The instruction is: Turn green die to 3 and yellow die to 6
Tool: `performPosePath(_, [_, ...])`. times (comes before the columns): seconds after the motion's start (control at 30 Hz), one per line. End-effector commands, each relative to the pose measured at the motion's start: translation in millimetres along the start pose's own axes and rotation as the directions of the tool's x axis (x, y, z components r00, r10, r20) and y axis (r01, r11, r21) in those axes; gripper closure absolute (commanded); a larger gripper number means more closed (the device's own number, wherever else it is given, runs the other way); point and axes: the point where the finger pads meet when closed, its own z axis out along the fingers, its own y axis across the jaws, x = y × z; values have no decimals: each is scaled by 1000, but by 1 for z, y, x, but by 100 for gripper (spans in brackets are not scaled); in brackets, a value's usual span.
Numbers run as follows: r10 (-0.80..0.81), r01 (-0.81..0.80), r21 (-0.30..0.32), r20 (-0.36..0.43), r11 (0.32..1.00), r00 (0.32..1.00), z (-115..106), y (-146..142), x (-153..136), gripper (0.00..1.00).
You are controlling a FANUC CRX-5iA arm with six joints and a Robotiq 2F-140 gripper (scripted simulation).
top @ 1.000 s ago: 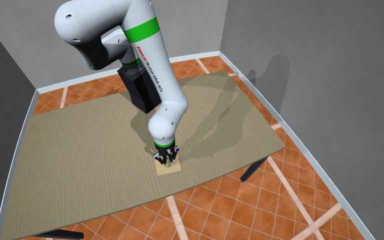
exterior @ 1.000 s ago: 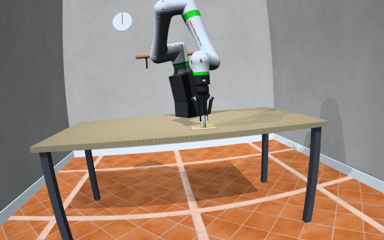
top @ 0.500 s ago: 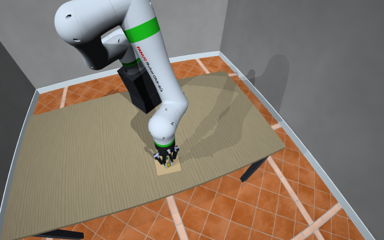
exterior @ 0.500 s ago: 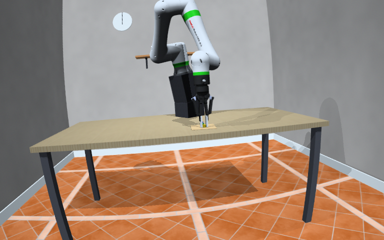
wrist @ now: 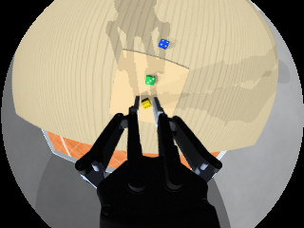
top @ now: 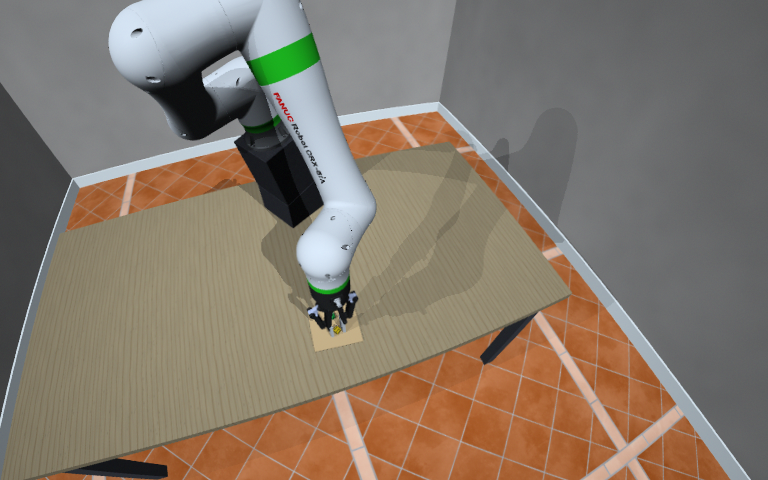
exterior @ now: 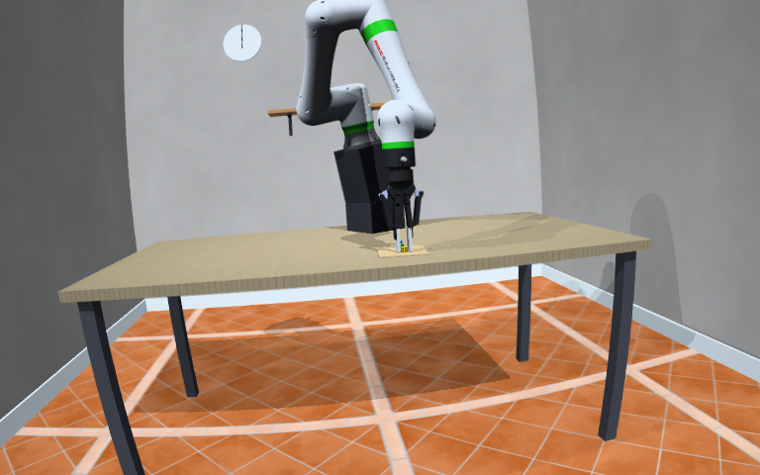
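The yellow die (top: 336, 329) (exterior: 403, 248) (wrist: 146, 104) is on the mat (top: 338, 341) (exterior: 385, 253) (wrist: 121, 102), between the fingertips, turned slightly relative to them. My gripper (top: 338, 331) (exterior: 404, 250) (wrist: 145, 103) points down and is slightly open, with a gap beside the die on both sides in the wrist view. The green die (wrist: 150, 80) sits on the mat beyond the fingertips. The blue die (wrist: 163, 44) lies on the table, off the mat past its far edge. Pips are too small to read surely. The fingers partly hide the dice in the top and exterior views.
The wooden table (top: 169, 316) (exterior: 224, 257) carries the mat near its front edge. The arm's black pedestal (top: 288, 192) (exterior: 364, 190) stands behind. The arm's shadow crosses the mat and the table.
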Motion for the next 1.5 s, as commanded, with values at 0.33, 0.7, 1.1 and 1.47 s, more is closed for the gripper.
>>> performPosePath(0.33, [0, 0, 0, 0, 1000, 1000, -38, 0, 0, 81])
performPosePath(0.7, [0, 0, 0, 0, 1000, 1000, -86, 0, 0, 81])
performPosePath(1.1, [0, 0, 0, 0, 1000, 1000, -89, 0, 0, 0])
performPosePath(1.47, [0, 0, 0, 0, 1000, 1000, -89, 0, 0, 0])
